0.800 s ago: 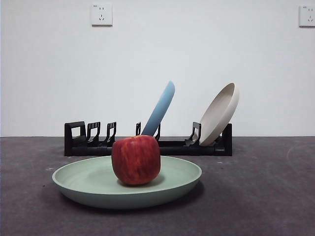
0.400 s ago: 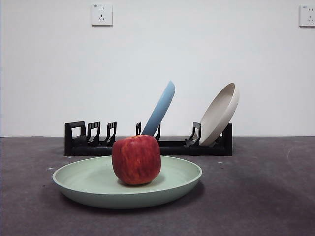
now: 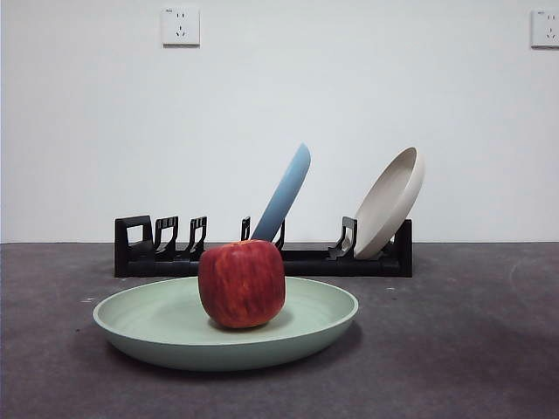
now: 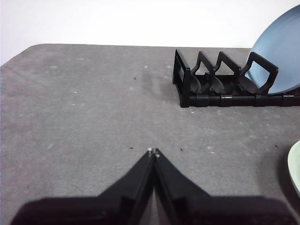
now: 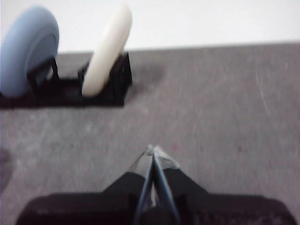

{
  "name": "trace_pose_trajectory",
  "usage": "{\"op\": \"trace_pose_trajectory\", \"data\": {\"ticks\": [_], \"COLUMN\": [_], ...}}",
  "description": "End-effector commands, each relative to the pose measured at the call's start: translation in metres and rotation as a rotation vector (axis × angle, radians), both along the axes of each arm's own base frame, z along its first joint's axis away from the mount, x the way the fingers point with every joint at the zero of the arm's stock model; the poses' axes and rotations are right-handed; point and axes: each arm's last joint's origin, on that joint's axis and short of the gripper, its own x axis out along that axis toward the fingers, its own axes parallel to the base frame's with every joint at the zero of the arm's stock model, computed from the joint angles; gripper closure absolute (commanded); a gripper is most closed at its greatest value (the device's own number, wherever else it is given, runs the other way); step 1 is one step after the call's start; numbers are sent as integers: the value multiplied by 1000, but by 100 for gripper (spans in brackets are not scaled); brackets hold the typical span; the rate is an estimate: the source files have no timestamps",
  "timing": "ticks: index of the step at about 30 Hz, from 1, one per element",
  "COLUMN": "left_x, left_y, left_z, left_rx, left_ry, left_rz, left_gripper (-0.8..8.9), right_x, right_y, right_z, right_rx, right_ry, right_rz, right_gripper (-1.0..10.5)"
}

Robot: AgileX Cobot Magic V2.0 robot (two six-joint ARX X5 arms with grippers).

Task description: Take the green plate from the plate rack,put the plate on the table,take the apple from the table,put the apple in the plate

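Now both grippers, left gripper (image 4: 153,151) and right gripper (image 5: 152,149), hover clenched on nothing above the table (image 3: 472,349). Farther out, the apple (image 3: 242,284) sits in the green plate (image 3: 323,319), before the plate rack (image 3: 306,260).

You have three plates in all: one green plate (image 3: 175,336), one light blue plate (image 3: 285,194) and one beige plate (image 3: 390,203). You have one apple (image 3: 242,284), one plate rack (image 3: 262,253) and one table (image 3: 472,349). Two wall sockets (image 3: 180,26) show on the wall in the front view. You have two grippers, the left gripper (image 4: 153,152) and the right gripper (image 5: 152,149).
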Motion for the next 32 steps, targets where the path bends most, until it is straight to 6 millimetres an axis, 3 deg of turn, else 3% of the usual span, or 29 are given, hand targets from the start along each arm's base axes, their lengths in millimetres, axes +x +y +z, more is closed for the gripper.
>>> {"op": "trace_pose_trajectory", "data": {"ticks": [1,32], "left_x": [0,0], "left_y": [0,0], "left_z": [-4,-4], "left_rx": [-1,-1], "left_ry": [8,8], "left_rz": [-2,-3], "left_gripper": [815,815], "right_x": [0,0], "right_y": [0,0], "right_z": [-4,-4], "right_rx": [27,39], "right_ry": [14,16], "right_rz": [-3,11], "right_gripper": [957,957]}}
